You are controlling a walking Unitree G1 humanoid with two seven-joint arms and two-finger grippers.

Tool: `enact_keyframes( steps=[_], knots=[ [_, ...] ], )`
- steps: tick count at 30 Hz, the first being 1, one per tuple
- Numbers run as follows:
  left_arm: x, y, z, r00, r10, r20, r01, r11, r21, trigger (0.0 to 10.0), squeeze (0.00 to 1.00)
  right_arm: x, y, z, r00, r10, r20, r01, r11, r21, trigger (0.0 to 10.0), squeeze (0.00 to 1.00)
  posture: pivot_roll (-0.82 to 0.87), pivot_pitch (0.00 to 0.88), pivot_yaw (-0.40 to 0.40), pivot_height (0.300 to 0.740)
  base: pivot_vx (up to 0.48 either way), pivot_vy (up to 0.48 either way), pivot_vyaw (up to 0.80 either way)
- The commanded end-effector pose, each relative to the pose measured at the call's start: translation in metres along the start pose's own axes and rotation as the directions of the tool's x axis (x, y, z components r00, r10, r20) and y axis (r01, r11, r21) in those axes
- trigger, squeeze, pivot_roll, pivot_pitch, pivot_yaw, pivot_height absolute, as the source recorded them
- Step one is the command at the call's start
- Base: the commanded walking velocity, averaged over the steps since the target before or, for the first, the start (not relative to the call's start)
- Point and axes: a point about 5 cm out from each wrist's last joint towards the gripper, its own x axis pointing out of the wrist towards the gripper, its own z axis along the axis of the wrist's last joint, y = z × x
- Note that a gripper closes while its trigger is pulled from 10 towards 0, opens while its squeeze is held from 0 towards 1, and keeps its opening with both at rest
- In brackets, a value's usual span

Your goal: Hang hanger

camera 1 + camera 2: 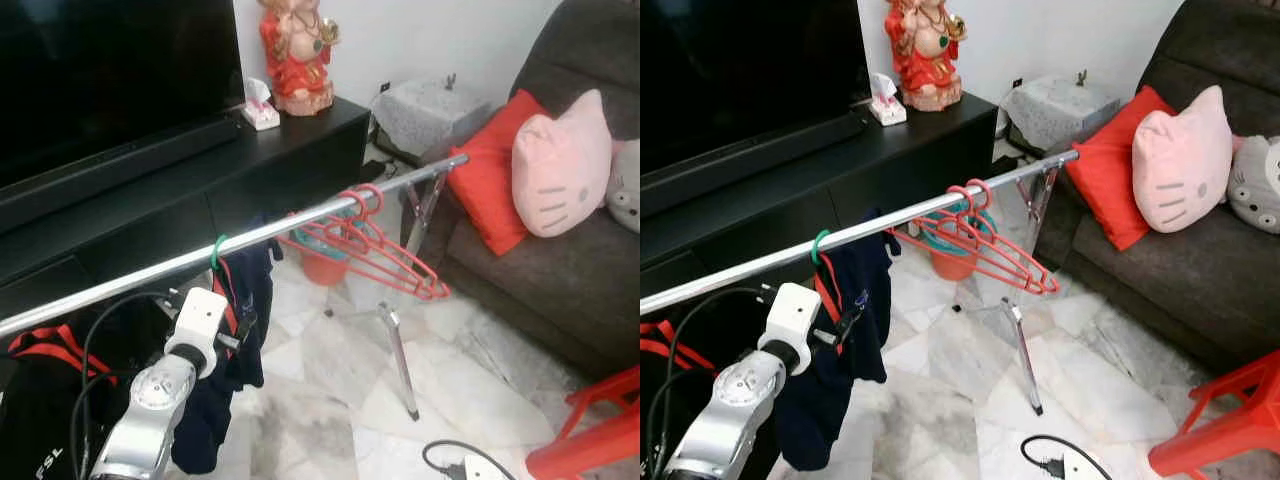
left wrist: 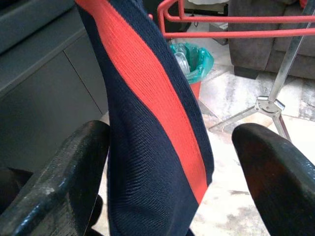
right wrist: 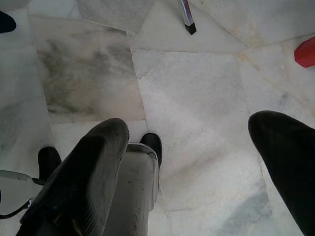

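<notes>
The left end effector (image 2: 167,162) is spread wide around the navy garment (image 2: 152,137) hanging from the green hanger (image 1: 218,250) on the rail (image 1: 300,222); the right end effector (image 3: 197,162) gapes over the floor (image 3: 197,73).

"FSL" — on black bag (image 1: 45,420)

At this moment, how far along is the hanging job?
Looks done: the green hanger hook sits over the silver metal rail, carrying the navy garment with an orange stripe, beside empty red hangers. In hand: the left gripper is open, its fingers either side of the garment. Left: drawing that arm back. The right gripper hangs open over the marble floor.
</notes>
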Motion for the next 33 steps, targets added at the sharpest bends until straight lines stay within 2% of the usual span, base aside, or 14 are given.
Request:
enact_keyframes(
  steps=[1, 3, 4, 5, 6, 12, 13, 15, 16, 33],
  knots=[
    [0.004, -0.002, 0.002, 1.0, 0.001, 0.011, -0.001, 1.0, 0.021, 7.9, 0.0, 0.0, -0.001, -0.001, 1.0, -0.003, -0.003, 0.003, 1.0, 0.01, 10.0, 0.0, 0.13, 0.0, -0.028, 0.74, 0.0, 0.0, 0.0],
    [0.008, -0.003, 0.003, 1.0, 0.008, 0.013, -0.008, 1.0, 0.018, 7.7, 0.0, 0.0, -0.001, -0.001, 1.0, -0.003, -0.003, 0.003, 1.0, 0.009, 10.0, 0.0, 0.13, 0.0, -0.027, 0.74, 0.0, 0.0, 0.0],
    [0.01, -0.004, 0.003, 1.0, 0.009, 0.013, -0.009, 1.0, 0.017, 6.6, 0.0, 0.0, -0.001, -0.001, 1.0, -0.003, -0.004, 0.003, 1.0, 0.01, 10.0, 0.0, 0.13, 0.0, -0.027, 0.74, 0.0, 0.0, 0.0],
    [0.011, -0.005, 0.004, 1.0, 0.01, 0.013, -0.01, 1.0, 0.016, 6.6, 0.0, 0.0, -0.001, -0.001, 1.0, -0.004, -0.004, 0.004, 1.0, 0.011, 10.0, 0.0, 0.13, 0.0, -0.027, 0.74, 0.0, 0.0, 0.0],
    [0.016, -0.007, 0.006, 1.0, 0.019, 0.022, -0.019, 1.0, 0.013, 4.7, 0.0, 0.0, -0.001, -0.001, 1.0, -0.005, -0.003, 0.005, 1.0, 0.011, 10.0, 0.0, 0.13, 0.0, -0.027, 0.74, 0.0, 0.0, 0.0],
    [0.026, -0.007, 0.011, 0.996, 0.082, 0.043, -0.082, 0.997, -0.003, 4.5, 0.0, 0.0, -0.001, -0.001, 1.0, -0.005, -0.003, 0.005, 1.0, 0.011, 10.0, 0.0, 0.13, 0.0, -0.028, 0.74, 0.0, 0.0, 0.0],
    [0.026, -0.007, 0.011, 0.995, 0.087, 0.043, -0.087, 0.996, -0.004, 3.8, 0.0, 0.0, -0.001, -0.001, 1.0, -0.005, -0.003, 0.005, 1.0, 0.011, 10.0, 0.0, 0.13, 0.0, -0.028, 0.74, 0.0, 0.0, 0.0],
    [0.027, -0.007, 0.011, 0.995, 0.092, 0.043, -0.092, 0.996, -0.007, 0.9, 0.0, 0.0, -0.001, -0.001, 1.0, -0.005, -0.003, 0.005, 1.0, 0.011, 10.0, 0.0, 0.13, 0.0, -0.027, 0.74, 0.0, 0.0, 0.0],
    [0.027, -0.007, 0.011, 0.995, 0.092, 0.043, -0.092, 0.996, -0.008, 0.0, 0.0, 0.0, -0.001, -0.001, 1.0, -0.005, -0.003, 0.005, 1.0, 0.011, 10.0, 0.0, 0.13, 0.0, -0.027, 0.74, 0.0, 0.0, 0.0],
    [0.029, -0.009, 0.005, 0.995, 0.099, 0.033, -0.1, 0.995, 0.016, 0.0, 0.0, 0.0, 0.001, -0.001, 1.0, -0.002, -0.004, 0.002, 1.0, 0.011, 10.0, 0.0, 0.12, 0.0, -0.018, 0.74, 0.0, 0.0, 0.0]
  ],
)
